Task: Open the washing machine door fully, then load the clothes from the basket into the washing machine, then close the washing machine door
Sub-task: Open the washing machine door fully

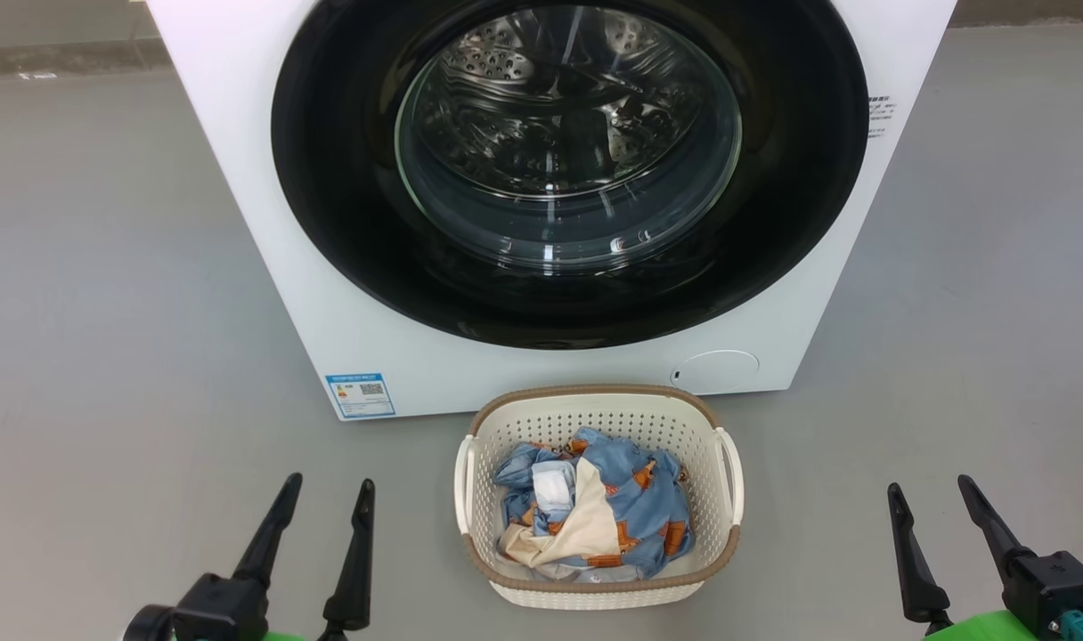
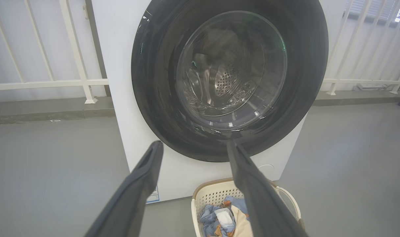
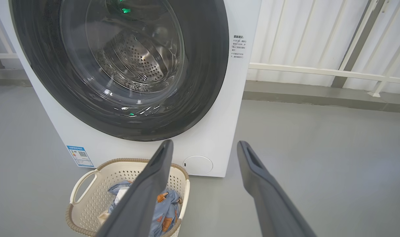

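The white washing machine (image 1: 239, 178) stands straight ahead, its round glossy black door (image 1: 346, 223) shut flush against the front, the steel drum visible through the glass. On the floor in front of it sits the cream basket (image 1: 541, 418) holding the light blue, orange-printed clothes (image 1: 631, 499). My left gripper (image 1: 328, 494) is open at the lower left, apart from the basket. At the lower right my right gripper (image 1: 933, 494) is open too, nothing between its fingers. The door (image 2: 154, 82) and basket (image 2: 210, 197) show past the left fingers; the door (image 3: 206, 65) and basket (image 3: 88, 197) past the right ones.
Grey floor (image 1: 105, 312) spreads on both sides of the machine. A white railing (image 2: 48, 82) on a low kerb runs behind the machine, and continues at the right (image 3: 318, 70). A blue label (image 1: 361, 394) and a round flap (image 1: 715, 369) sit low on the machine's front.
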{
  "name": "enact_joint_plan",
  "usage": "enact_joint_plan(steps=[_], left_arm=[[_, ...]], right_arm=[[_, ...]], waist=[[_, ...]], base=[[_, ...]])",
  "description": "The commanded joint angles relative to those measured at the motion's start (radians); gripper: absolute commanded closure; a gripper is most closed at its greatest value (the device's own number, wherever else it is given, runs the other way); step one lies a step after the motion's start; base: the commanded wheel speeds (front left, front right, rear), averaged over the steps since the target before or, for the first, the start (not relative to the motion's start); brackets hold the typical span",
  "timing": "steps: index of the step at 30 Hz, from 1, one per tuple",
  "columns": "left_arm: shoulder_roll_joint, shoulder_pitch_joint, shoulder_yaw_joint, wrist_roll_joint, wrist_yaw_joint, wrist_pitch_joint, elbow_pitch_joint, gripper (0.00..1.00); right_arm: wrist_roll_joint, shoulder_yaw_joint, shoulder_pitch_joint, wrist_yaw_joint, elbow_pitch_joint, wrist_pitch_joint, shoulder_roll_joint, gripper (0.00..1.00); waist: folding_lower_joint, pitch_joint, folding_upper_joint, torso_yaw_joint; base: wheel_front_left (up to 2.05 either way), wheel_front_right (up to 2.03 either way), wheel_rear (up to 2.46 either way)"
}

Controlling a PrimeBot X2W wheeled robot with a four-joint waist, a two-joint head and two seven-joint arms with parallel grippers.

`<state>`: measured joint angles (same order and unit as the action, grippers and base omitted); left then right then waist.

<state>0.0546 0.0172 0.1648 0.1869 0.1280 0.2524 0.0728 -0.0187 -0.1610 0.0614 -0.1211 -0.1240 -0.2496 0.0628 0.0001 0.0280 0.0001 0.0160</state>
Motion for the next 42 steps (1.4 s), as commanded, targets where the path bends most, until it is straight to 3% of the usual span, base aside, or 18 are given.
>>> enact_joint_plan(steps=[1, 11, 28, 42], left_arm=[[0.009, -0.027, -0.031, -0.010, 0.003, 0.009, -0.030, 0.00], [0.015, -0.030, -0.022, -0.008, 0.003, 0.009, -0.033, 0.00], [0.008, -0.031, -0.047, 0.002, 0.003, 0.009, -0.048, 0.00], [0.006, -0.031, -0.065, 0.016, 0.003, 0.009, -0.052, 0.00]], right_arm=[[0.007, 0.028, -0.024, -0.010, 0.027, -0.012, 0.011, 0.00], [0.007, 0.030, -0.027, -0.010, 0.023, -0.012, 0.011, 0.00], [-0.002, 0.036, -0.028, -0.010, 0.022, -0.012, 0.010, 0.00], [-0.024, 0.041, -0.035, -0.010, 0.028, -0.012, 0.000, 0.00]], waist=[[0.0000, 0.001, -0.0001, -0.001], [0.0000, 0.003, -0.0001, -0.007], [0.0000, 0.003, -0.0001, -0.014], [0.0000, 0.005, -0.0001, -0.019]], base=[[0.00, 0.00, 0.00], [0.40, 0.41, -0.81], [1.01, 1.01, -2.02], [0.16, 0.16, -0.32]])
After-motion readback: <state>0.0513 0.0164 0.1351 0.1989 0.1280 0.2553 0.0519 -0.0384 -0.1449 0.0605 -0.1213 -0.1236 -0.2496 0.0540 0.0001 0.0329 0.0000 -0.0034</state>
